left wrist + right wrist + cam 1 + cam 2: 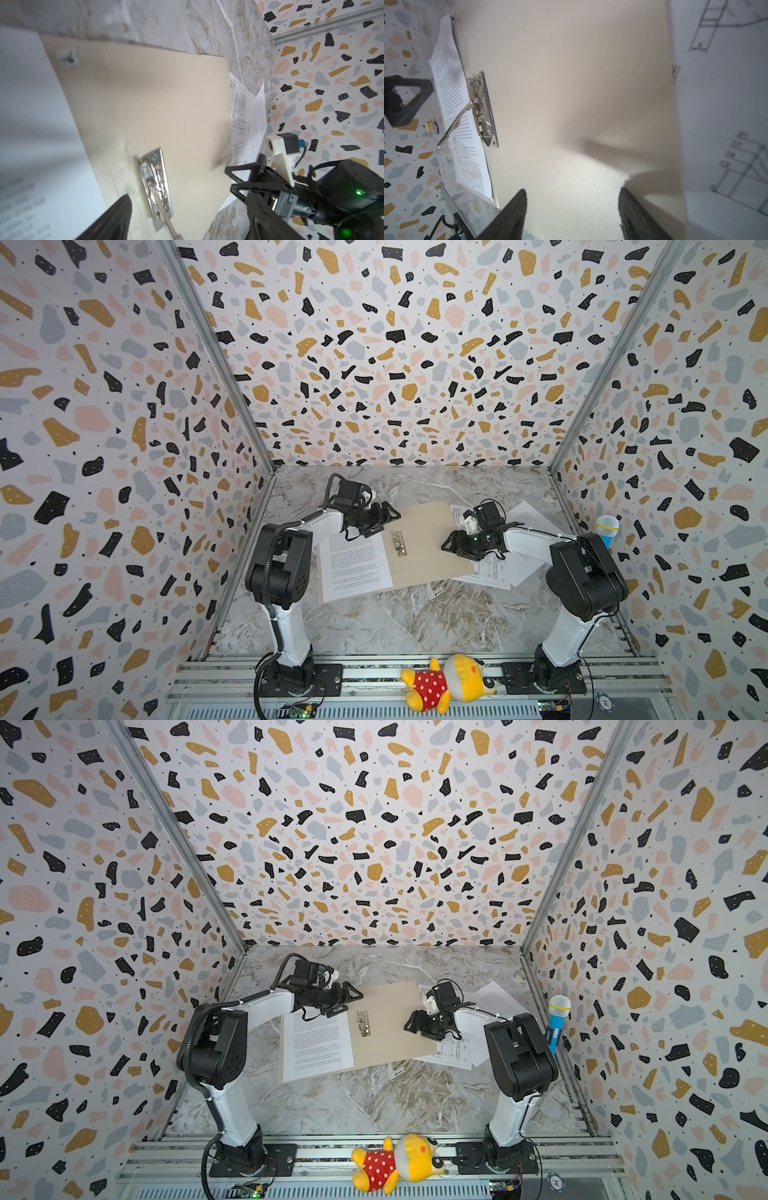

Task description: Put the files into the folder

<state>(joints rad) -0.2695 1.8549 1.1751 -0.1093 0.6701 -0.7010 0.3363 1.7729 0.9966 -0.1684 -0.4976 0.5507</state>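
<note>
The tan folder [419, 560] [386, 1044] [155, 93] [571, 83] lies open on the marble table. Its silver clip [399, 542] [154, 182] [483, 112] sits at the spine with the lever raised. One text sheet [357, 564] [320, 1044] [450, 83] rests on the left flap. A sheet of line drawings [490, 572] [241, 114] [726, 104] and another text sheet [532, 518] [496, 998] lie past the folder's right edge. My left gripper [384, 522] [188, 195] hovers open near the clip. My right gripper [449, 545] [572, 190] is open over the right flap, holding nothing.
A yellow plush toy [449, 682] lies on the front rail between the arm bases. A blue toy microphone [606, 529] stands against the right wall. Patterned walls close in three sides. Bare marble [415, 614] stretches in front of the folder.
</note>
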